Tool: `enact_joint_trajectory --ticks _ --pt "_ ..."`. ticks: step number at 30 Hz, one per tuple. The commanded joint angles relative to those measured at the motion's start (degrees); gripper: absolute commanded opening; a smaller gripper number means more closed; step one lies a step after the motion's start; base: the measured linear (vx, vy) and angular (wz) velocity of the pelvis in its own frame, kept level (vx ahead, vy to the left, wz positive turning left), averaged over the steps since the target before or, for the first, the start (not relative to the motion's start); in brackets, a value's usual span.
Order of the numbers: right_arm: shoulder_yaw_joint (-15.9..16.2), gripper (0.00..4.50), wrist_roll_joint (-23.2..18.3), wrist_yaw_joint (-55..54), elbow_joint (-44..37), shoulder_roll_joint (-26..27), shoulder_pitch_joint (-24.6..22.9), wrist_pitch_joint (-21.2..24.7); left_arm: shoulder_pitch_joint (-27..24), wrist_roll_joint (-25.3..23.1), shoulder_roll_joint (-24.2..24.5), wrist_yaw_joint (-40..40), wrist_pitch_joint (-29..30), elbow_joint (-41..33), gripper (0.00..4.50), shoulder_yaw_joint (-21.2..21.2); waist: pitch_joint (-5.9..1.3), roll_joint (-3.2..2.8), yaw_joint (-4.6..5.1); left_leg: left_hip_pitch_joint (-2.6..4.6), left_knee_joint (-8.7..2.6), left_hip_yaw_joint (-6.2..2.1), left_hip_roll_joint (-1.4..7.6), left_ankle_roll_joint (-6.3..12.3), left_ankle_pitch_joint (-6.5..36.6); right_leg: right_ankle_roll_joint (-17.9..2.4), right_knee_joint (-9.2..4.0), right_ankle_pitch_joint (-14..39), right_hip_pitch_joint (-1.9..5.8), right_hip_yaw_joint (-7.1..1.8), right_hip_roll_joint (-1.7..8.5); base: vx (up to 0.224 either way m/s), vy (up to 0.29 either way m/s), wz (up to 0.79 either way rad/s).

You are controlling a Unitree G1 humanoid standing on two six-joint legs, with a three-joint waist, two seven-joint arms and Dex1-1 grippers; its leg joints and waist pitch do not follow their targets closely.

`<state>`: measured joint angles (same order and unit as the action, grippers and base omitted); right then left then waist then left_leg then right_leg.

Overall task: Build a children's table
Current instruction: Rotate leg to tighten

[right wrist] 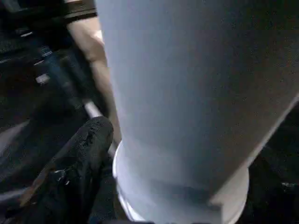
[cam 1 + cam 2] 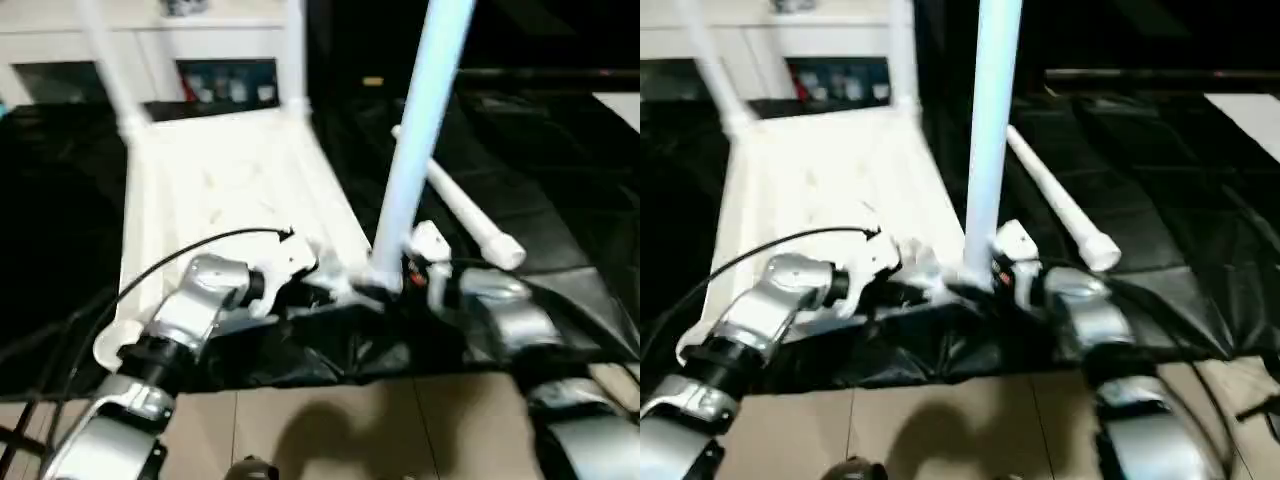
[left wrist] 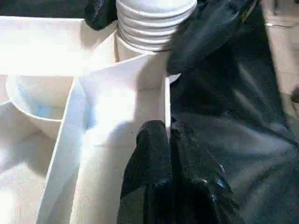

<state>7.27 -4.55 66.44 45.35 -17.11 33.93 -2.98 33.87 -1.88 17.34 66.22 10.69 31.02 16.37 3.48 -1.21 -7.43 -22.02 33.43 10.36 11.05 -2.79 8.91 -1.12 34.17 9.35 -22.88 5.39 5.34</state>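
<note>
1. Nearest: bare tan floor under both silver forearms, then the crumpled edge of a black sheet that covers a table beyond.
2. Left gripper at the near right corner of the upside-down tabletop; seen from its wrist, one black finger lying against a white rib just beside the corner socket, the other finger probably on the far side of that wall, so seemingly pinching the tabletop's edge, though hard to be sure.
3. Right gripper just right of that corner, at the foot of the upright leg; from its wrist, one black finger touching the leg's base collar, the other hidden behind the tube, fingers half spread, not closed on it.
4. Upright leg standing at the near right socket, threaded end still showing above the socket rim in the left wrist view, top running out of the picture.
5. Loose leg lying on the black sheet just right of the right gripper, angled away, apart from the tabletop.
6. Far corners of the tabletop: two more legs standing, far left leg leaning, far right leg upright.
7. Open sheet on the right side and beyond the loose leg; white cabinet close behind the tabletop's far edge.
</note>
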Motion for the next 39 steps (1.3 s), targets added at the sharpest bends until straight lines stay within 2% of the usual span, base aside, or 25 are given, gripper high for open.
enact_joint_trajectory --ticks 1,2,4,6,8,13,18,19,21,22,24,25,26,28,31,32,34,36,38,39 --pt "5.1 3.74 0.2 6.0 -1.5 1.8 -1.4 1.7 2.4 0.6 -1.4 0.6 -1.4 0.3 0.00 1.7 -4.19 0.00 0.16 1.49 -4.04 -0.64 2.70 2.33 17.9 -12.6 -4.03 16.1 2.43 -2.87 3.58 0.000 0.000 0.00" --pt "5.8 3.74 0.1 8.1 -2.7 1.1 -1.8 2.8 3.0 0.3 -0.9 1.8 -1.9 1.3 0.00 1.9 -4.19 -0.08 0.01 1.49 -4.10 -0.73 2.69 1.97 18.4 -12.3 -4.14 17.0 2.47 -2.84 3.68 0.000 0.000 0.00" --pt "6.6 3.42 -0.5 10.9 -4.8 0.3 -2.7 4.7 3.9 -0.1 -0.2 2.9 -2.8 2.8 0.00 1.9 -4.16 -0.04 -0.39 1.55 -4.14 -0.78 2.71 1.77 18.4 -11.7 -4.21 17.8 2.43 -2.90 3.72 0.000 0.000 0.00" --pt "6.6 3.40 -0.6 11.3 -5.3 0.2 -2.9 5.1 4.0 -0.2 -0.1 3.0 -2.9 3.1 0.00 1.9 -4.26 -0.03 -0.71 1.79 -4.12 -0.76 2.77 1.48 18.5 -11.7 -4.23 17.8 2.27 -2.96 3.81 0.000 0.000 0.00" --pt "6.6 3.21 -1.0 11.9 -6.6 0.0 -3.4 6.1 4.4 -0.3 0.1 3.6 -3.4 3.8 0.00 1.9 -4.30 -0.03 -0.75 1.55 -4.15 -0.83 2.74 1.32 18.2 -11.8 -4.16 17.3 2.45 -2.92 3.86 0.000 0.000 0.00" --pt "6.7 2.93 -1.6 12.2 -8.6 0.2 -4.4 7.7 4.7 -0.4 0.4 3.9 -4.4 5.0 0.00 1.8 -4.37 -0.03 -0.78 1.48 -4.15 -0.86 2.74 1.22 17.7 -11.9 -4.04 16.6 2.46 -2.88 3.89 0.000 0.000 0.00" --pt "4.8 2.78 -1.0 7.0 -7.2 2.2 -4.7 6.8 4.3 0.1 -0.5 2.0 -4.6 5.2 0.00 0.8 -4.26 0.02 -0.70 1.46 -4.24 -0.89 2.76 0.96 18.0 -11.6 -4.17 17.9 2.39 -2.88 4.01 0.000 0.000 0.00" --pt "3.1 2.77 -0.5 1.6 -4.8 3.8 -3.8 5.7 4.2 0.4 -1.3 0.0 -3.9 5.0 0.00 0.0 -4.23 0.05 -0.64 1.40 -4.27 -0.91 2.75 0.71 18.2 -11.5 -4.21 18.5 2.39 -2.89 4.12 0.000 0.000 0.00" --pt "0.0 2.76 0.1 -8.4 -0.7 6.5 -1.9 4.8 4.2 0.5 -2.6 -3.7 -3.0 4.8 0.00 -1.2 -4.10 -0.01 -0.14 1.51 -4.47 -1.11 2.68 -0.36 19.9 -11.0 -4.45 21.1 2.22 -2.80 4.21 0.000 0.000 0.00" --pt "-1.6 2.76 0.2 -13.4 1.4 7.9 -0.9 4.9 4.2 0.3 -3.4 -5.6 -2.4 4.5 0.00 -1.6 -3.92 0.05 0.44 1.44 -4.67 -1.45 2.68 -1.58 21.3 -10.5 -4.42 23.3 2.28 -2.71 4.33 0.000 0.000 0.00" --pt "-4.3 2.75 -0.3 -22.0 4.9 10.4 1.0 5.1 3.9 -0.2 -4.9 -9.5 -1.1 3.5 0.00 -2.2 -3.75 0.00 1.83 1.37 -4.82 -1.73 2.46 -2.50 24.0 -9.3 -4.82 26.1 2.27 -2.46 4.23 0.000 0.000 0.00" --pt "-5.2 2.75 -0.5 -25.0 6.1 11.4 1.6 5.3 3.6 -0.4 -5.6 -11.1 -0.3 2.8 0.00 -2.4 -3.78 -0.02 2.11 1.43 -4.84 -1.80 2.44 -2.72 24.2 -9.2 -4.86 26.3 2.25 -2.45 4.23 0.000 0.000 0.00" --pt "-5.7 2.75 -0.4 -28.2 7.1 12.5 2.2 5.0 3.4 -0.7 -6.5 -13.2 0.7 2.1 0.00 -2.6 -3.79 0.15 2.53 1.39 -4.66 -1.74 2.19 -2.36 24.6 -8.8 -5.20 26.9 2.26 -2.41 4.18 0.000 0.000 0.00" --pt "-6.2 2.75 0.0 -33.5 8.8 14.6 3.1 4.6 2.8 -1.2 -8.4 -16.6 2.4 0.5 0.00 -3.0 -3.76 0.28 2.91 1.34 -4.66 -1.61 2.23 -1.90 23.5 -8.8 -5.21 26.0 2.13 -2.58 4.11 0.000 0.000 0.00" --pt "-6.3 2.75 0.9 -37.1 10.4 17.3 4.0 3.2 1.6 -1.7 -10.4 -19.2 4.1 -2.0 0.00 -2.8 -3.87 0.26 2.98 1.42 -4.40 -1.34 2.06 -0.84 22.2 -8.9 -5.39 25.3 2.01 -2.67 4.08 0.000 0.000 0.00" --pt "-6.2 2.75 1.5 -37.3 11.3 18.3 4.5 1.9 1.1 -1.8 -10.7 -19.2 4.1 -2.9 0.00 -2.1 -3.98 0.41 3.08 1.02 -4.48 -1.33 2.11 -0.23 20.6 -9.3 -5.01 23.2 2.33 -2.68 4.05 0.000 0.000 0.00" --pt "-6.1 3.31 1.6 -36.7 11.7 18.7 4.6 0.8 0.9 -1.6 -10.7 -18.9 3.8 -3.1 0.00 -1.9 -4.09 0.42 3.14 1.18 -4.39 -1.16 2.09 0.11 20.0 -9.8 -4.93 21.5 2.18 -2.74 3.90 0.000 0.000 0.00" --pt "-6.6 3.52 1.1 -35.7 12.3 18.8 5.0 0.5 0.8 -1.6 -10.4 -18.3 3.6 -3.1 0.00 -1.7 -4.14 0.36 3.26 1.09 -4.35 -1.01 2.07 0.84 18.7 -11.0 -4.60 18.3 2.33 -2.82 3.75 0.000 0.000 0.00" --pt "-6.6 3.65 0.6 -34.0 11.9 18.1 5.0 -0.3 0.6 -1.2 -9.2 -16.8 3.4 -3.6 0.00 -1.4 -4.12 0.31 3.16 1.25 -4.33 -0.89 2.09 1.21 18.4 -11.5 -4.54 17.3 2.35 -2.82 3.69 0.000 0.000 0.00" --pt "-6.6 3.90 0.6 -34.0 11.9 18.1 5.0 -0.3 0.6 -1.2 -9.2 -16.8 3.4 -3.6 0.00 -1.4 -4.12 0.31 3.16 1.25 -4.33 -0.89 2.09 1.21 18.4 -11.5 -4.54 17.3 2.35 -2.82 3.69 0.000 0.000 0.00"
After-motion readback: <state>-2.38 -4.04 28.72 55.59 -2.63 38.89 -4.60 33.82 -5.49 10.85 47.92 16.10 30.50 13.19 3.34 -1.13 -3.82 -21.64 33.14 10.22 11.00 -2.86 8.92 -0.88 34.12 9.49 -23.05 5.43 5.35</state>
